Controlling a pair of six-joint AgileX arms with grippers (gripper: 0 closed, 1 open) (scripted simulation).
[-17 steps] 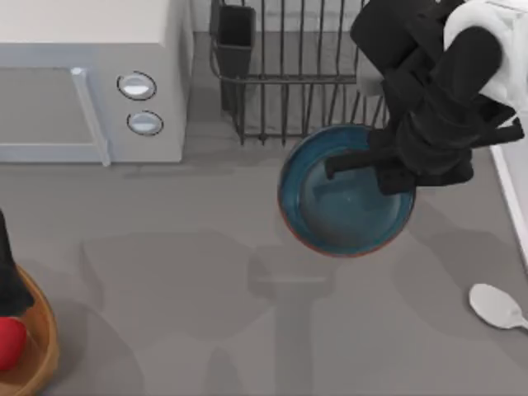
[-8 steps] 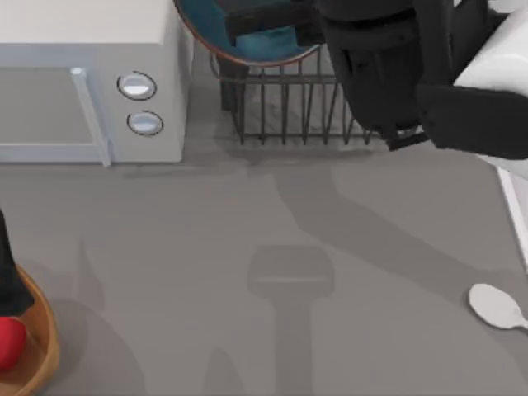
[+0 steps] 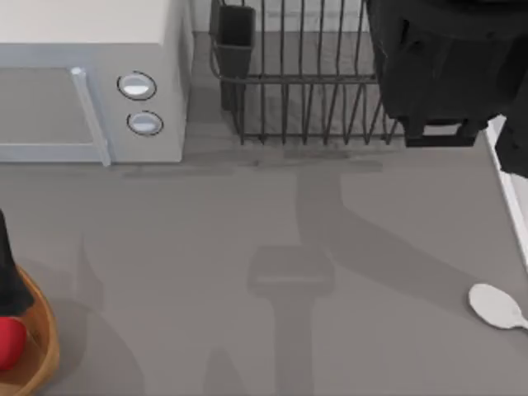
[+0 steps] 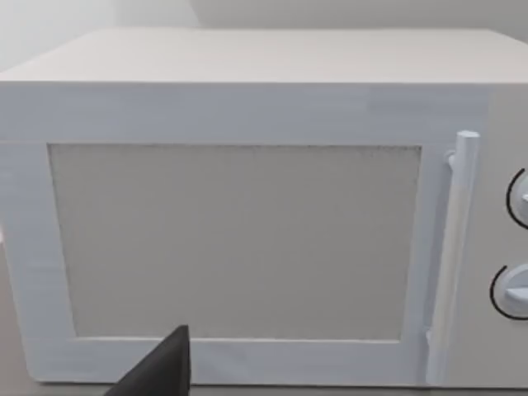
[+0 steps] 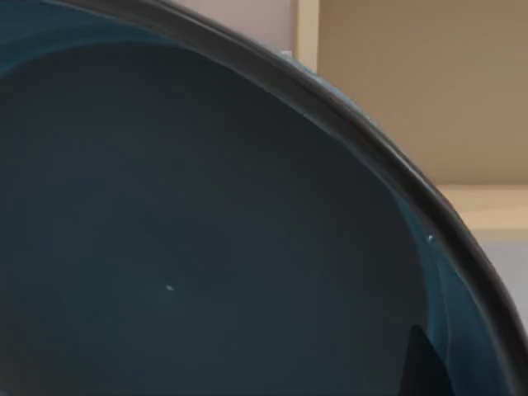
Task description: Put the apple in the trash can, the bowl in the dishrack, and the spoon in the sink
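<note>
Our right arm hangs as a dark mass over the far right of the table, above the right end of the dishrack. Its gripper's fingers are hidden from above, so we cannot tell there whether they are open or closed. The right wrist view looks close into the dark glossy inside of the bowl, its rim curving across the picture, so the bowl sits right against that gripper; whether the fingers actually clamp it we cannot tell.

The dishrack stands at the far edge, its small black cup holder at the corner nearest the microwave, which fills the far left.

The spoon lies flat on the table near the right edge, close to the pale rim of the sink.

At the near left corner the apple rests inside the trash can. Our left arm rises just above it; a dark fingertip shows in the left wrist view, which faces the microwave door, and we cannot tell how those fingers stand
</note>
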